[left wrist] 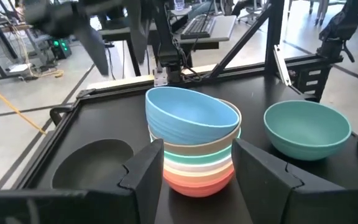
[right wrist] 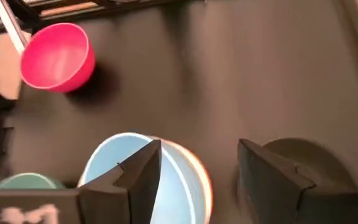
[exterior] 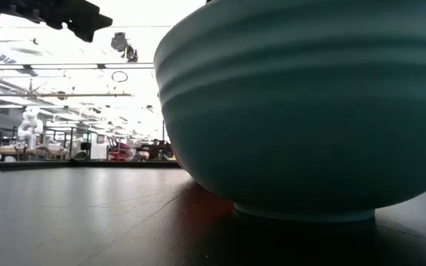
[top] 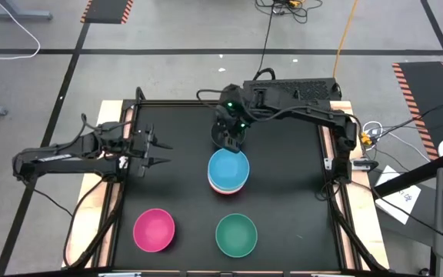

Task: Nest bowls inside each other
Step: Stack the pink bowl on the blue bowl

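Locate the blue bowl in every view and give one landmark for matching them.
High view: blue bowl tops the stack at table centre.
Low view: not in it; the teal bowl fills the picture.
Left wrist view: centre, tilted on the stack.
Right wrist view: bottom, partly behind a finger.
Shared landmark: teal bowl, also in both wrist views.

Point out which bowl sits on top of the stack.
The blue bowl tops the stack and rests tilted on the bowls nested beneath it. The magenta bowl and the teal bowl each stand alone on the table.
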Robot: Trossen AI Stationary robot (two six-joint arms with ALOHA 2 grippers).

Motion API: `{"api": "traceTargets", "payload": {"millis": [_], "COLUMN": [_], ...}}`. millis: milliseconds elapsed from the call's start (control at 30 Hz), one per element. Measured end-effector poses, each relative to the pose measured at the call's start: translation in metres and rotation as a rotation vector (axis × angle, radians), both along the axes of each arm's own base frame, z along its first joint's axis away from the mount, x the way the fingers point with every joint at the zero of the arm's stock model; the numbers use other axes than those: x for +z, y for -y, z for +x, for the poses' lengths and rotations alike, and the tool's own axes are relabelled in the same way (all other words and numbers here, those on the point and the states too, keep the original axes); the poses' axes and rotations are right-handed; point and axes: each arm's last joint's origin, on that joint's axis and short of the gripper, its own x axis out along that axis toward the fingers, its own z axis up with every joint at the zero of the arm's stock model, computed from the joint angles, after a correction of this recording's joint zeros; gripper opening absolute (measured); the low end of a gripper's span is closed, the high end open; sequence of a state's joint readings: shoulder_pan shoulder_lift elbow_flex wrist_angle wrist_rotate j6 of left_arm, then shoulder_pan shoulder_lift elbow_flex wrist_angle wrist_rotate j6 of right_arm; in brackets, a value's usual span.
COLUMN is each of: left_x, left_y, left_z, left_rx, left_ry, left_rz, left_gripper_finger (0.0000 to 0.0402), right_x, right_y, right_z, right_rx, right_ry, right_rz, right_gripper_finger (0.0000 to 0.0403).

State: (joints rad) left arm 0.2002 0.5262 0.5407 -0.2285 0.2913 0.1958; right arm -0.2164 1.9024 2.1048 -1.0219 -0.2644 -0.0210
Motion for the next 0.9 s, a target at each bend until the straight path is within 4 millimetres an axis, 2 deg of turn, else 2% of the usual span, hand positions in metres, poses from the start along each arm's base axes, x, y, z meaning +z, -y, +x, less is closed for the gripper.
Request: {"api": "traceTargets", "payload": {"millis": [167, 233, 300, 400, 500, 600, 700, 800, 900], "left_x": [-0.004, -0.004, -0.002, -0.001, 0.000, 0.002, 0.005, 0.005, 0.002], "left_y": [-0.002, -0.003, -0.003, -0.003, -0.002, -0.002, -0.002, -0.003, -0.004], "left_z": [0.011, 0.013, 0.015, 0.015, 0.014, 0.015, 0.015, 0.018, 0.024], "left_rx": [0.001, -0.002, -0.008, -0.010, -0.025, -0.035, -0.036, -0.046, -0.054], "left_ry": [-0.042, -0.042, -0.022, -0.005, 0.009, 0.030, 0.062, 0.066, 0.042], "left_rz": [-0.012, -0.006, 0.000, 0.010, 0.034, 0.060, 0.070, 0.069, 0.055], "left_gripper_finger": [0.0191, 0.0191, 0.0191, 0.0191, 0.0191, 0.0191, 0.0191, 0.0191, 0.0191], "right_x": [0.023, 0.027, 0.021, -0.008, -0.050, -0.081, -0.099, -0.108, -0.113], "right_y": [-0.024, -0.034, -0.042, -0.047, -0.039, -0.030, -0.023, -0.015, 0.007], "right_z": [-0.014, -0.020, -0.029, -0.047, -0.068, -0.088, -0.101, -0.105, -0.112], "right_rx": [0.077, 0.124, 0.152, 0.139, 0.077, 0.018, 0.017, 0.036, -0.029], "right_ry": [0.134, 0.239, 0.327, 0.376, 0.389, 0.422, 0.441, 0.451, 0.434], "right_rz": [-0.146, -0.150, -0.154, -0.148, -0.119, -0.106, -0.111, -0.143, -0.190], "right_gripper_finger": [0.0206, 0.0206, 0.0206, 0.0206, 0.0206, 0.0206, 0.0206, 0.0206, 0.0206]}}
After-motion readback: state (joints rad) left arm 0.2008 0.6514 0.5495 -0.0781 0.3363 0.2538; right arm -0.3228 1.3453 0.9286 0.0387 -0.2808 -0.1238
